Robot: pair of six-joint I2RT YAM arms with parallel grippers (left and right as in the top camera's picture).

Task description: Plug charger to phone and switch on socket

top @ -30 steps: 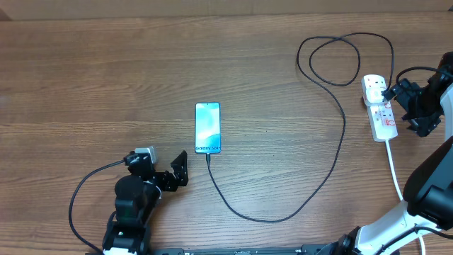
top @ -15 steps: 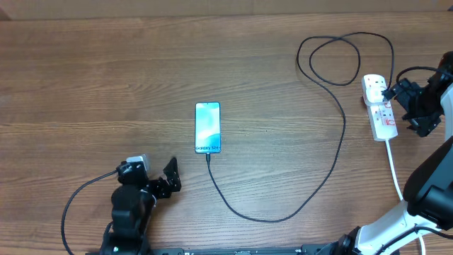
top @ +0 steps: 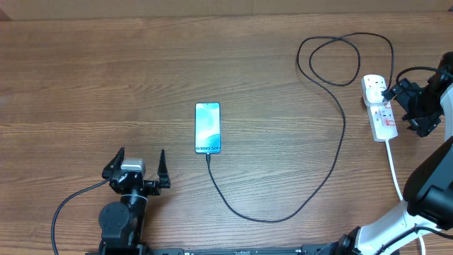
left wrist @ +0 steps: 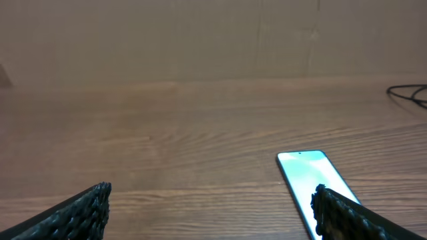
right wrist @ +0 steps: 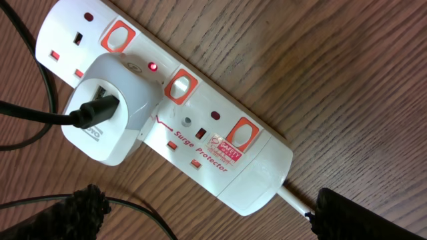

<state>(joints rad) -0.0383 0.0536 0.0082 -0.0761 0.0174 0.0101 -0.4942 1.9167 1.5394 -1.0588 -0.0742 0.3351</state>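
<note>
In the overhead view, the left claw (top: 139, 164) sat at the lower left of the frame. Its jaws were spread wide and held nothing, with bare tabletop (top: 106, 78) between them. In the left wrist view the same claw (left wrist: 212, 210) showed both dark fingertips (left wrist: 90, 208) at the bottom corners, and the phone (left wrist: 309, 175) lay just inside the right one.

The phone (top: 208, 127) lay flat near the centre of the overhead frame, screen up and lit blue. It was above and right of the left claw and apart from it.

The charger (top: 345, 124) met the phone's bottom edge, though I could not tell how deep the tip sat. From there the cable swung down, curved right and up, looped at the upper right, and reached the socket (top: 380, 106).

In the right wrist view the cable's black end was pushed into a white adapter (right wrist: 110, 113) plugged into the socket (right wrist: 220, 143). A small red light (right wrist: 153, 67) glowed beside the adapter. The white cord (right wrist: 293, 197) left the socket's lower right end.

At the far right of the overhead view, the right claw (top: 403, 108) hovered just beside the socket, jaws wide and empty.
</note>
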